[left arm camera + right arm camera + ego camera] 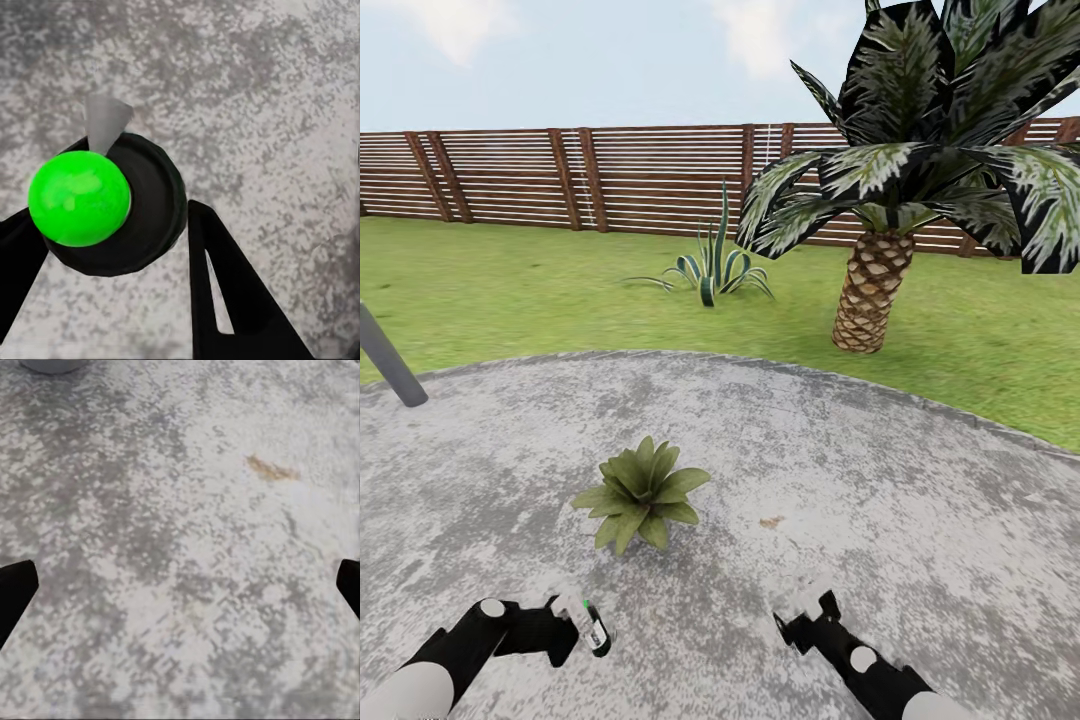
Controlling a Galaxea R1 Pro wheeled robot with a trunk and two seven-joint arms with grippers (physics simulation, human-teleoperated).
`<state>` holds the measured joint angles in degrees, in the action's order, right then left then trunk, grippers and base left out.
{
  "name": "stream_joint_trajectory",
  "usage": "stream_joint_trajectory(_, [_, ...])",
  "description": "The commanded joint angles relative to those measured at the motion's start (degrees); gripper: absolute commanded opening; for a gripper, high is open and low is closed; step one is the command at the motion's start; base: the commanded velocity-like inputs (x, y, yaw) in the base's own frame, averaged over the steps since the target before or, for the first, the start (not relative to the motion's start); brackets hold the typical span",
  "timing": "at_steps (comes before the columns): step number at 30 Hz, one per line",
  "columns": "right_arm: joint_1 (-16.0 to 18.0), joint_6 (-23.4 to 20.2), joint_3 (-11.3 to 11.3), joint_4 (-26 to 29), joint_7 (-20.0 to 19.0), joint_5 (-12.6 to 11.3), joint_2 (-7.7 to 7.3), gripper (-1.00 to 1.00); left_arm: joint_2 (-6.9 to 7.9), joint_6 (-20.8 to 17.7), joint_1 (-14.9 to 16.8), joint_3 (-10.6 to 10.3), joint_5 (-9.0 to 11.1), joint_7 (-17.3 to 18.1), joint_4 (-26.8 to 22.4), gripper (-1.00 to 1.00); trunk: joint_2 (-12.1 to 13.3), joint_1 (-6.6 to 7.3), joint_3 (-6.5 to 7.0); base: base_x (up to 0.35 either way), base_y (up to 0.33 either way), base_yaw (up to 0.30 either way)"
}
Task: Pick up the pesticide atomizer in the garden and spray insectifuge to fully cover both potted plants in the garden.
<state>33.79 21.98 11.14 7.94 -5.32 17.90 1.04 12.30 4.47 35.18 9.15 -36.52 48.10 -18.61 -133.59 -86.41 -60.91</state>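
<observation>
grey mottled patio (880, 470) lies under both arms, left gripper (582, 622) jaws clamped on the pesticide atomizer (594, 628) short of the potted plant (641, 492), right gripper (805, 612) jaws apart and empty; a mis-aimed nozzle could wet paving, not leaves.

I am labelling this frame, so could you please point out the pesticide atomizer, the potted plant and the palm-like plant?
pesticide atomizer (595, 628): head view, on its dark body.
potted plant (642, 492): head view, on the leaf rosette's centre.
palm-like plant (872, 293): head view, on its scaly trunk.
</observation>
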Motion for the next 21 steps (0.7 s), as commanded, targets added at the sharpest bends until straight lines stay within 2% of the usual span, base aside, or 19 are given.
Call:
stream_joint_trajectory(1, [-0.19, 0.22, 0.27, -0.51, 0.86, -2.96, -0.45, 1.0, -0.12, -1.27, 0.05, 0.6, -0.53, 0.19, -0.14, -1.0, -0.02, 0.01, -0.04, 0.0, 0.0, 0.0])
stream_joint_trajectory(3, [-0.64, 0.25, 0.28, -1.23, 1.97, -9.19, -1.27, 1.0, -0.26, -5.12, 0.06, 0.72, -0.61, 0.16, -0.44, -1.0, -0.02, 0.01, -0.04, 0.0, 0.0, 0.0])
stream_joint_trajectory(6, [-1.63, 0.25, 0.29, -1.55, 2.4, -13.7, -2.65, 1.0, -0.34, -10.87, 0.11, 0.92, -0.65, 0.19, -0.73, -1.0, -0.02, 0.01, -0.04, 0.0, 0.0, 0.0])
stream_joint_trajectory(15, [-2.58, 0.26, 0.24, -1.24, 2.58, -14.43, -2.9, 1.0, -0.71, -22.2, 0.93, 0.51, -0.53, 0.65, -1.02, -1.0, -0.02, 0.01, -0.04, 0.0, 0.0, 0.0])
stream_joint_trajectory(17, [-2.59, 0.25, 0.28, -1.38, 2.68, -14.42, -2.95, 1.0, -1.85, -25.91, 1.87, 0.31, -0.68, 0.74, -1.24, -1.0, -0.02, 0.01, -0.04, 0.0, 0.0, 0.0])
stream_joint_trajectory(21, [-2.65, 0.25, 0.29, -1.51, 4.47, -14.65, -2.94, 1.0, -3.17, -30.28, 3.33, 0.05, -0.87, 0.76, -1.99, -1.0, -0.02, 0.01, -0.04, 0.0, 0.0, 0.0])
